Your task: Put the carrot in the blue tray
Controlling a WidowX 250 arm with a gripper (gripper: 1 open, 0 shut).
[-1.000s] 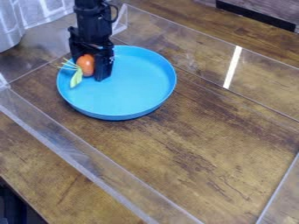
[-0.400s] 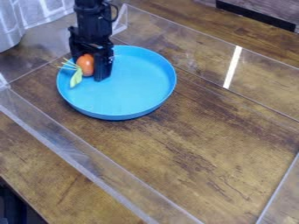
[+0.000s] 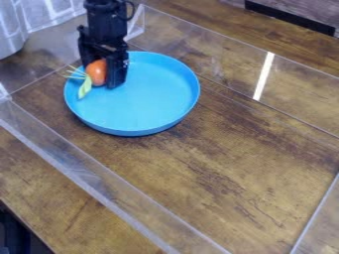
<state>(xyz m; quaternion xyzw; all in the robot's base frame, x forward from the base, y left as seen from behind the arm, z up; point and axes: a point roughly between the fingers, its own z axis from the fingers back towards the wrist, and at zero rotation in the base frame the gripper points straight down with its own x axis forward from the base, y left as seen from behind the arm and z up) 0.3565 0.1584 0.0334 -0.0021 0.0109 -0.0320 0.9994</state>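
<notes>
The blue tray (image 3: 139,99) lies on the wooden table at upper left. The orange carrot (image 3: 95,71) with its green top (image 3: 83,87) rests at the tray's left edge, leaves over the rim. My black gripper (image 3: 101,69) points straight down over the carrot, its fingers standing on either side of it. The jaws are open wide and the carrot sits between them on the tray.
A clear acrylic barrier runs around the table, with one wall (image 3: 93,184) crossing the front left. A bright light reflection (image 3: 264,75) streaks the wood at the right. A pale object (image 3: 11,30) stands at the far left corner.
</notes>
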